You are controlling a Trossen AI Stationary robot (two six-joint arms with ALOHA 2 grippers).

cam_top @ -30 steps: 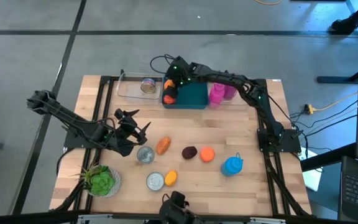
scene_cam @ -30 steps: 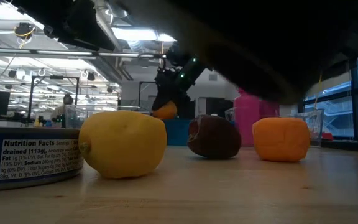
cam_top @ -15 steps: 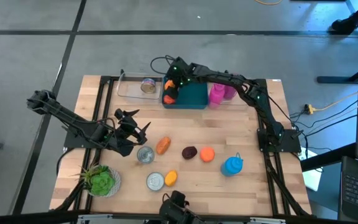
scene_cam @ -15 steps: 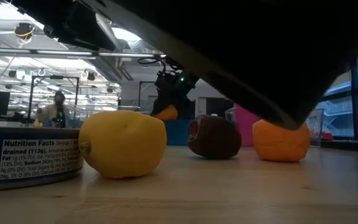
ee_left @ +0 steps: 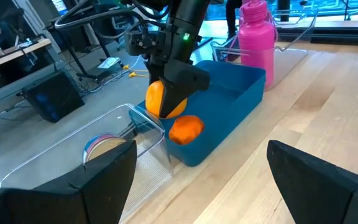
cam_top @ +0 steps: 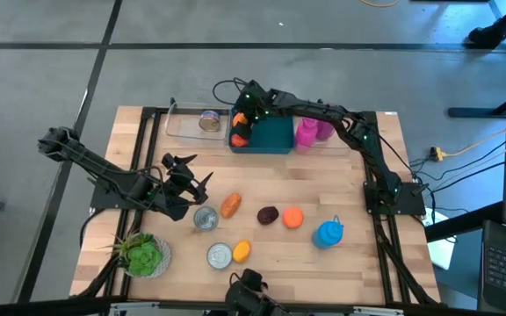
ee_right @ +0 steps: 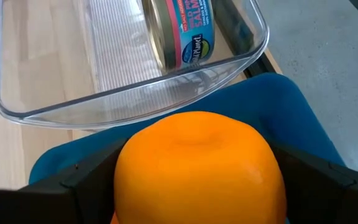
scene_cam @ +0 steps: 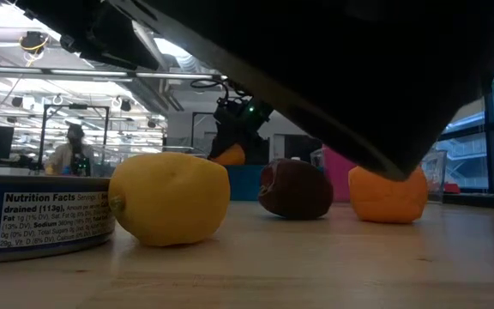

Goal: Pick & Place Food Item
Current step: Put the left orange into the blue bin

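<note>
Nothing on the surface [cam_top: 341, 263] has shifted since a second ago; only a dark arm close to the low camera now fills more of that view, and a person far back in the room has walked a little.

From largest to smallest: the wooden surface holds a blue bin [cam_top: 271, 136] at its far edge, with a clear tray [cam_top: 183, 125] beside it holding a can [cam_top: 208, 120], and a pink bottle [cam_top: 307, 132] on the bin's other side.

The right arm reaches across to the bin. Its tool [cam_top: 240, 120] hangs over the bin's end nearest the tray, fingers against the sides of an orange [ee_right: 201, 168]. A second orange fruit [ee_left: 186, 129] lies in the bin just beneath.

The left tool [cam_top: 187, 178] waits near the surface's left edge, fingers spread wide and empty.
</note>
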